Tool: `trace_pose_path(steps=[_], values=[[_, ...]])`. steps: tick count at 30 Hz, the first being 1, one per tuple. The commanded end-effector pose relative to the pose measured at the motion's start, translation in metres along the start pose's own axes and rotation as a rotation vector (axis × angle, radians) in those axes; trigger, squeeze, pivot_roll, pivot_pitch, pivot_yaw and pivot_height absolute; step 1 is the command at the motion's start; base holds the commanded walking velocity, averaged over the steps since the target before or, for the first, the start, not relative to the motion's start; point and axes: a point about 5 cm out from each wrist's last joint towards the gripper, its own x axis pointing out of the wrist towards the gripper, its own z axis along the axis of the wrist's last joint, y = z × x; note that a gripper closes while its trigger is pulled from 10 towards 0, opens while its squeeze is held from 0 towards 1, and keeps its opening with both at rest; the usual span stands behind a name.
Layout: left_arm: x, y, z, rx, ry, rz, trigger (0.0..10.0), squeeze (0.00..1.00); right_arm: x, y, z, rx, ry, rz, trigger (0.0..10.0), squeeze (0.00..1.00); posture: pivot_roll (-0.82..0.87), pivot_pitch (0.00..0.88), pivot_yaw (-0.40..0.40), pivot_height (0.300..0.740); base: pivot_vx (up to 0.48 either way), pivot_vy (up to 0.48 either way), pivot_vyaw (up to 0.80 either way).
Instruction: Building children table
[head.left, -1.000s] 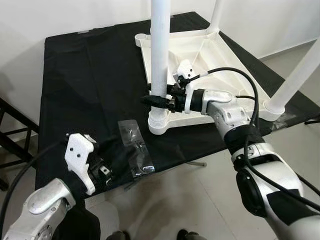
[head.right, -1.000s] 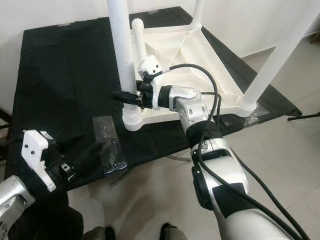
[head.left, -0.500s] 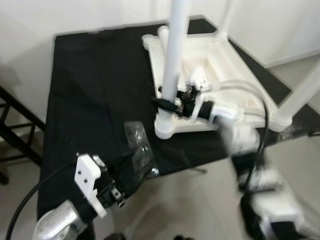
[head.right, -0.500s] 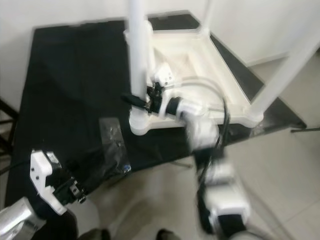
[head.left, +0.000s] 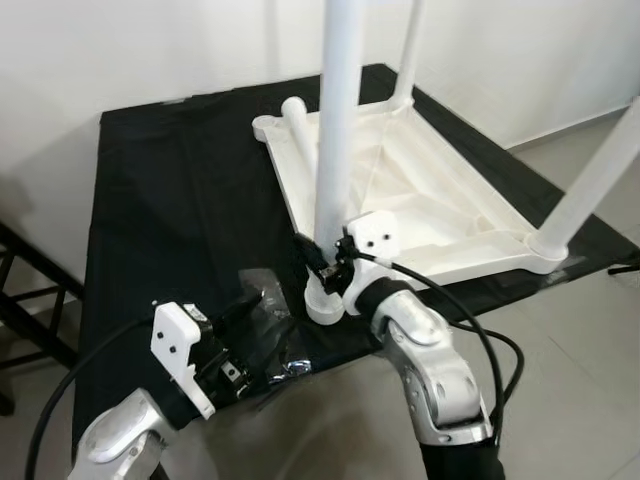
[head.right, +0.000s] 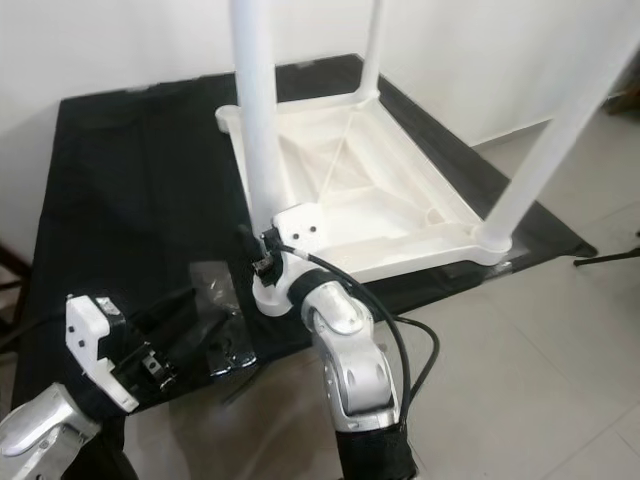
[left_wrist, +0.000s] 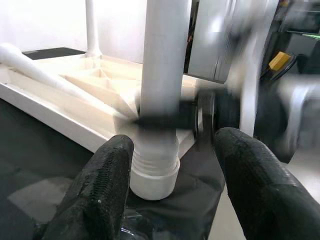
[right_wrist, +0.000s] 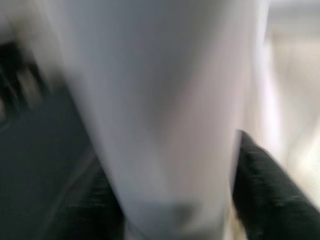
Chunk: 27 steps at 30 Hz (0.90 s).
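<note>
At the tabletop's (head.left: 420, 190) near corner socket, your right end effector (head.left: 318, 262) pinches the leg (head.left: 335, 130); you're seating it. Next, twist it fully home, left end effector (left_wrist: 170, 175) spread beside the bag (head.left: 275, 335).

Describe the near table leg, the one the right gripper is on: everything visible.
The near leg is a smooth white tube, plastic by its look, standing upright in the near corner socket of the upturned white tabletop, which lies on a black cloth. Its base shows threaded ridges above the socket collar. Its top runs out of frame. The right gripper clasps it just above the base, a black finger on each side. The left gripper hovers nearby, open.
</note>
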Motion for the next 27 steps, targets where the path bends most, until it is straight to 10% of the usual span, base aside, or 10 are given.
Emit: trace_pose_path(steps=[1,6,8,21,22,27], values=[[-0.001,0.003,-0.006,0.004,0.011,0.030,10.0,0.00,0.000,-0.003,0.012,0.011,-0.007,0.052,10.0,1.00,0.04,0.132,0.000,0.740,0.000,0.000,0.00],[0.003,0.006,-0.009,0.025,0.009,0.059,10.0,0.00,0.005,-0.015,0.041,-0.047,-0.082,0.184,10.0,0.98,0.05,0.112,-0.009,0.740,0.000,0.000,0.00],[0.005,0.007,-0.011,0.038,0.011,0.072,10.0,0.00,0.008,-0.023,0.058,-0.087,-0.121,0.307,10.0,0.08,0.05,0.103,-0.012,0.740,0.000,0.000,0.00],[0.011,0.011,-0.020,0.064,0.007,0.098,10.0,0.00,0.028,-0.047,0.087,-0.228,-0.123,0.644,10.0,0.00,0.08,0.070,-0.034,0.740,0.000,0.000,0.00],[0.011,0.011,-0.021,0.069,0.008,0.101,10.0,0.00,0.030,-0.049,0.087,-0.224,-0.113,0.675,0.0,0.00,0.09,0.070,-0.036,0.740,0.000,0.000,0.00],[0.012,0.011,-0.022,0.075,0.009,0.108,10.0,0.00,0.032,-0.054,0.081,-0.233,-0.069,0.735,0.0,0.00,0.09,0.070,-0.036,0.740,0.000,0.000,0.00]])
